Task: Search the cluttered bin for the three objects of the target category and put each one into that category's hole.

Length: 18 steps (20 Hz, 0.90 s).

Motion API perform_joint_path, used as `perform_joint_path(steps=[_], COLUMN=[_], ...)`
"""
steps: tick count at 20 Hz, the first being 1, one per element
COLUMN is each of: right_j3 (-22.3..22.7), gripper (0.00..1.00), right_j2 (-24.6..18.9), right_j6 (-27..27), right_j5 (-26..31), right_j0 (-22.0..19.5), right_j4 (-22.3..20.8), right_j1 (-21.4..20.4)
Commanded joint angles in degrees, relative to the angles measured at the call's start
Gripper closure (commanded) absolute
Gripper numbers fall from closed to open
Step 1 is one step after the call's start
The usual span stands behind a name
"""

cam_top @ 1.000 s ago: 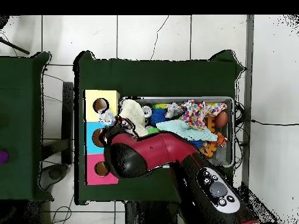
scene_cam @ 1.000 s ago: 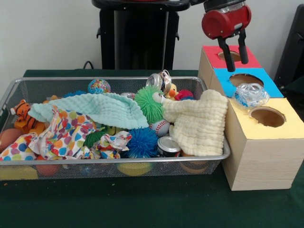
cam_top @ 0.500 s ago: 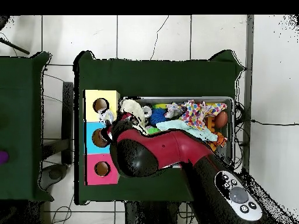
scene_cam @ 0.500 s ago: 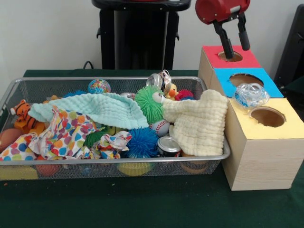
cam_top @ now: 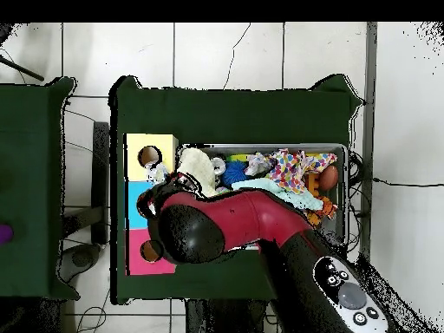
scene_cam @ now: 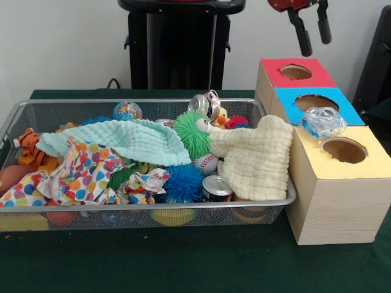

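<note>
Up above the blue middle of the box point(scene_cam: 333, 183), the claw point(scene_cam: 311, 30) hangs with its two black fingers apart and nothing between them, so it looks empty to me. It sits high over the blue section, well clear of everything.

The target category isn't spelled out, so which things count is a guess. One crinkly clear plastic thing point(scene_cam: 322, 122) is lying on the box top, straddling the blue and yellow sections, touching the rim of the yellow hole point(scene_cam: 344, 149) but not in it. If that's one of the three, it isn't posted properly yet.

For the next grab, the basket point(scene_cam: 140, 104) lies away from the claw alongside the box, lower down, so the arm has to swing across and drop. Nearest pickable stuff is at the basket's box-side edge: a soft waffle-weave cream cloth point(scene_cam: 256, 155) draped over the rim, a shiny can point(scene_cam: 216, 187) upright at the front rim, a second can point(scene_cam: 203, 104) tilted at the back edge, a baseball point(scene_cam: 206, 163), plus a blue spiky ball point(scene_cam: 183, 183) and a green fuzzy toy point(scene_cam: 193, 133). Cloths are floppy and hide things; the mint cloth point(scene_cam: 116, 140) and dotted one point(scene_cam: 85, 171) cover most of the far end.
</note>
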<state>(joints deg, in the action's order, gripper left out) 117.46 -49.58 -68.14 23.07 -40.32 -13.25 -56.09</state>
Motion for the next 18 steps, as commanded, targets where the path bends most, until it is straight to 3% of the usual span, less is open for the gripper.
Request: perform_joint_path(steps=[1,13,18], right_j3=[-6.9,-12.8,-17.2], gripper=[0.0,0.0,0.0], right_j2=[0.9,4.4,5.4], right_j6=[-2.1,-2.9,-2.7], right_j5=[9.5,12.0,17.8], right_j0=[3.6,8.7,10.7], right_j4=[0.0,-1.0,0.2], right_j1=[0.6,4.3,4.0])
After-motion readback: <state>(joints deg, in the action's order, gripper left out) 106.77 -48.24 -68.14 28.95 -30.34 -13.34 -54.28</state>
